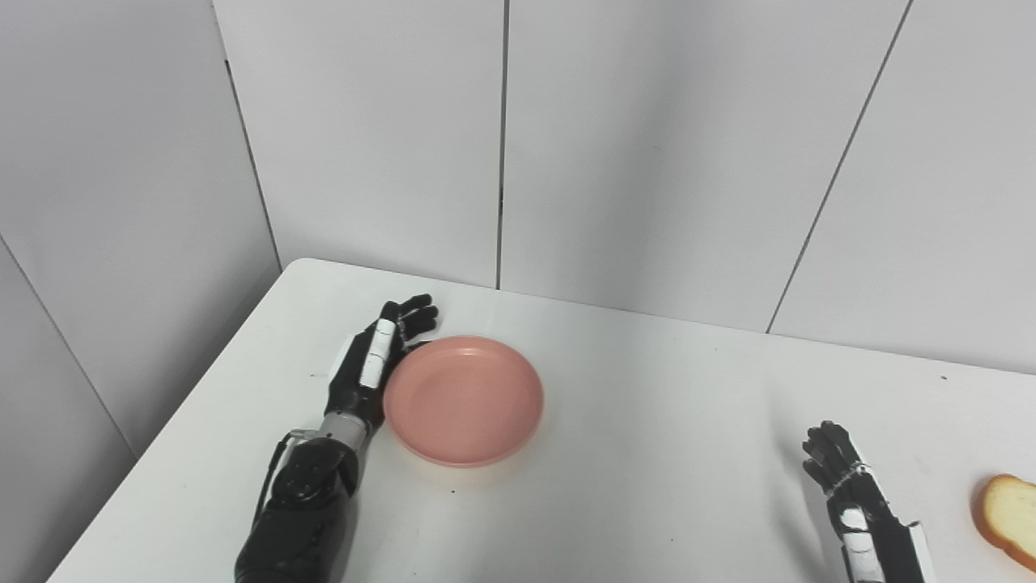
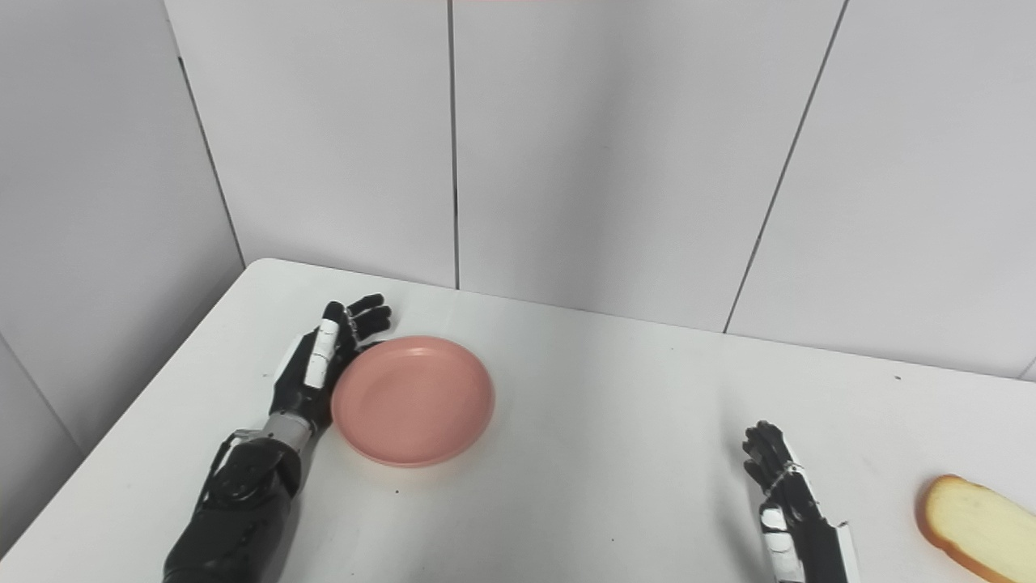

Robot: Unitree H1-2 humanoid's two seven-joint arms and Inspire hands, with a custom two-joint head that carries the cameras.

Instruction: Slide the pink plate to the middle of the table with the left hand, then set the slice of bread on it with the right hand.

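Observation:
The pink plate lies flat on the white table, left of the middle. My left hand is open, on edge, its palm side against the plate's left rim, fingers curved round the far-left edge. The slice of bread lies flat near the table's right front, cut off by the frame; it shows more fully in the right eye view. My right hand is open and empty, fingers pointing away, a hand's width left of the bread.
Grey wall panels stand right behind the table's far edge. The table's left edge runs diagonally just left of my left arm.

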